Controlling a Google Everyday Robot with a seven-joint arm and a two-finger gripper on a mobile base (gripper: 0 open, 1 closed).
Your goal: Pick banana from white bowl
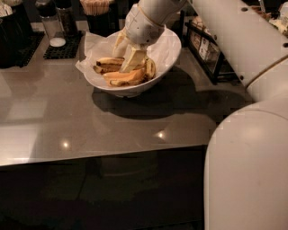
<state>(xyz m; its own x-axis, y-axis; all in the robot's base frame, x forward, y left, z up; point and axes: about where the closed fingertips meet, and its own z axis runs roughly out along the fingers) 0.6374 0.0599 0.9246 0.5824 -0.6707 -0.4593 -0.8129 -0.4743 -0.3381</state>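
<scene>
The white bowl (168,54), lined with crinkled white paper, stands at the back of the grey table and holds several bananas. The banana (107,64) with heavy dark-brown blotches lies at the bowl's left. A yellower banana (123,76) lies in front of it, and another (150,68) curves at the right. My gripper (126,59) reaches down into the bowl from above. Its cream fingers (133,58) are open, with their tips among the bananas just right of the blotched one. The gripper hides the middle of the pile.
A black mat (63,47) with a glass shaker (50,24) lies behind the bowl to the left. A cup of sticks (96,9) stands behind the bowl and a dark wire rack (204,47) at the right. My white arm and base (247,134) fill the right side.
</scene>
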